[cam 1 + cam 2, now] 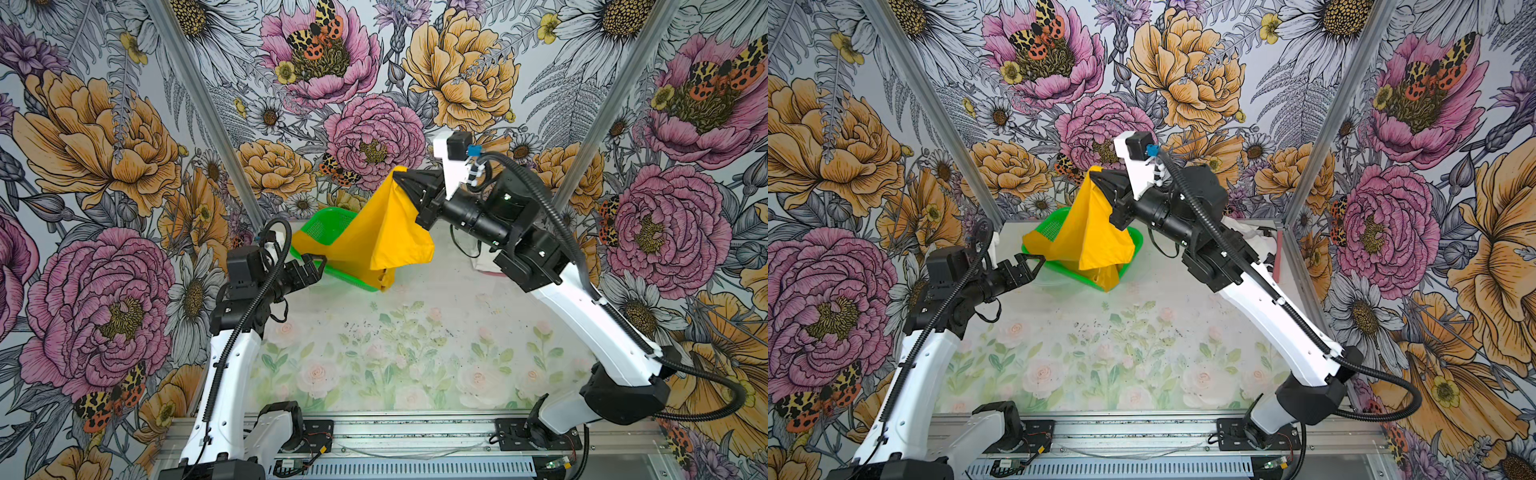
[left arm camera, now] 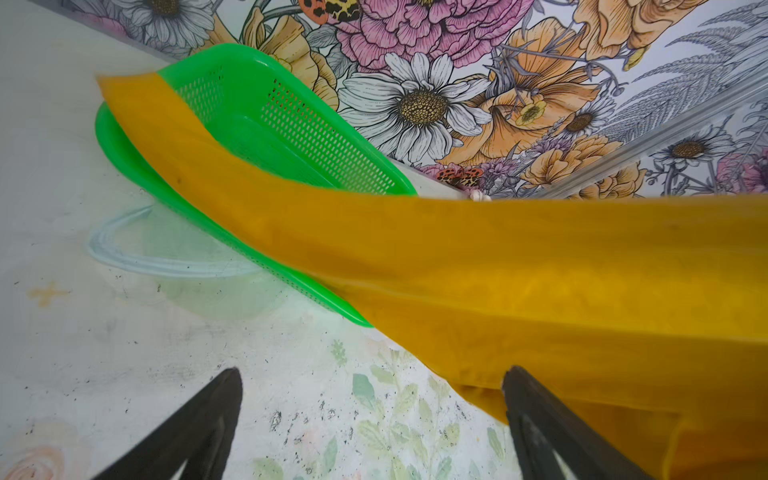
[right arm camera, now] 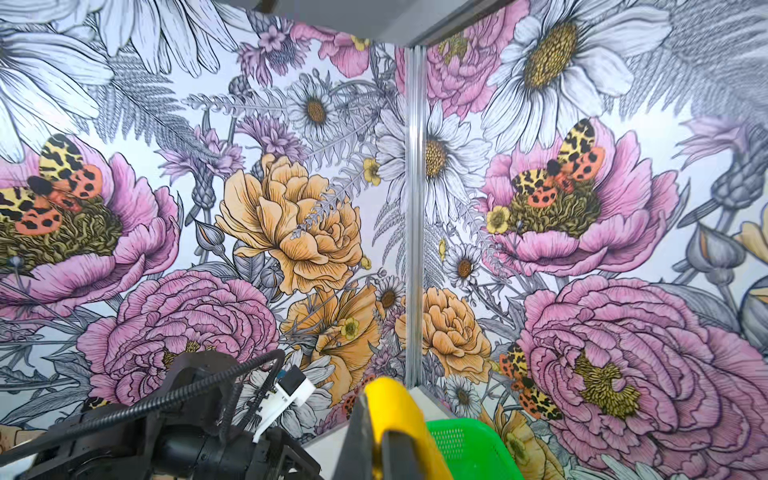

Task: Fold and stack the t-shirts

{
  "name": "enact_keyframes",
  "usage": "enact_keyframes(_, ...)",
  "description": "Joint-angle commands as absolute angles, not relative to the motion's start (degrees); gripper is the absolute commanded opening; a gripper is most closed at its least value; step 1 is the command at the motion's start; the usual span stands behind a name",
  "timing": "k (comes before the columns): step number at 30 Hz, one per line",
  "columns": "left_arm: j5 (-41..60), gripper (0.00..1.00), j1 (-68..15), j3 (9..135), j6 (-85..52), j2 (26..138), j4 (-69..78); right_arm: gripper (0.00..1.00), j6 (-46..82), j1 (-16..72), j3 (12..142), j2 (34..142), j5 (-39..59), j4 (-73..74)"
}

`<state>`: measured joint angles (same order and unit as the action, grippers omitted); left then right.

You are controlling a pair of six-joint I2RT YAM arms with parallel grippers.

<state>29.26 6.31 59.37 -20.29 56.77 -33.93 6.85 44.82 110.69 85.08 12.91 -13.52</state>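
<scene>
One yellow t-shirt [image 1: 374, 237] hangs from right tool [image 1: 400, 176] (clamped).

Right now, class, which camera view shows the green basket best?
The left wrist view: the green basket shows its rim and mesh walls. In both top views the yellow t-shirt covers most of it. The right wrist view catches only one corner.

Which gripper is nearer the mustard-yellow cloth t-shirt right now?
Right. The right gripper is shut on the top of the mustard-yellow cloth t-shirt, holding it above the green plastic mesh basket. The left gripper is open, low beside its hanging lower part.
</scene>
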Motion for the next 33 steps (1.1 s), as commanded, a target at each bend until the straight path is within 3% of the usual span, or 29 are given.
enact_keyframes(1,32.27,0.99,6.80,60.35,-21.55,57.62,-31.82,0.00,4.24,44.96,107.81,80.54,10.57,-14.24)
enact_keyframes(8,31.88,0.99,7.06,57.22,-23.44,57.19,-28.93,0.00,3.81,45.08,106.57,74.48,13.28,-14.29)
enact_keyframes(13,32.94,0.99,3.29,56.48,-25.55,60.55,-26.34,0.00,1.10,45.13,114.36,75.04,11.15,-17.17)
enact_keyframes(15,30.63,0.99,-1.55,56.46,-25.25,62.21,-24.87,0.00,-0.43,45.16,117.44,75.10,5.97,-18.52)
enact_keyframes(20,23.42,0.99,-15.47,59.35,-25.92,70.28,-23.24,0.00,-10.08,45.09,120.46,71.53,-17.36,-19.79)
enact_keyframes(23,22.50,0.99,-20.55,59.15,-28.39,74.24,-17.72,0.00,-16.62,45.14,123.41,68.70,-24.75,-20.98)
enact_keyframes(27,23.16,0.99,-25.42,61.92,-30.86,82.33,-12.55,0.00,-19.16,45.09,122.22,63.94,-28.73,-21.49)
enact_keyframes(33,22.17,0.99,-31.77,71.59,-34.36,96.92,-7.97,0.00,-17.25,45.09,109.15,56.85,-32.14,-22.10)
